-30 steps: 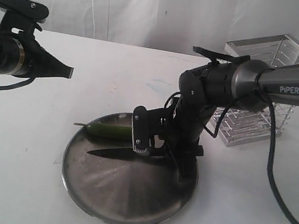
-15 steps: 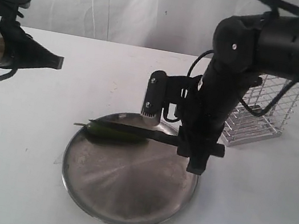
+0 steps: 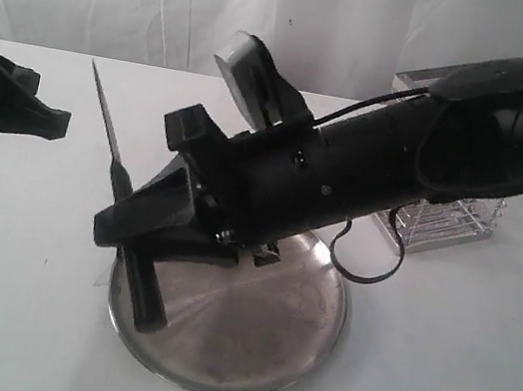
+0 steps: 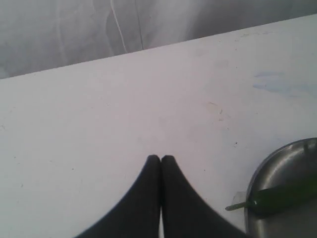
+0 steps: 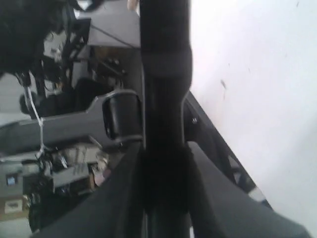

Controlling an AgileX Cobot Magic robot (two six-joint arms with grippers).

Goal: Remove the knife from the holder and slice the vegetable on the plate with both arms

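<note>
My right gripper point(image 3: 123, 220) reaches across the middle, over the steel plate point(image 3: 244, 350), shut on the black knife point(image 3: 107, 123). The blade points up and to the left, and the round handle hangs down over the plate's left rim. In the right wrist view the knife point(image 5: 166, 94) runs between the two fingers. Far left, my left gripper point(image 3: 51, 123) hovers above the table, shut and empty. The left wrist view shows this gripper point(image 4: 161, 159) and, off to one side, the green chilli point(image 4: 285, 196) on the plate point(image 4: 270, 173). In the exterior view the arm hides the chilli.
The silver wire holder point(image 3: 443, 228) stands at the back right, mostly behind the right arm. A white backdrop closes off the far side of the white table point(image 3: 430, 387). A small clear scrap point(image 4: 241, 197) lies by the plate's rim.
The right arm has swung left and forward, lifting the knife off the plate so the blade now points up. The left gripper has drawn back further left.
</note>
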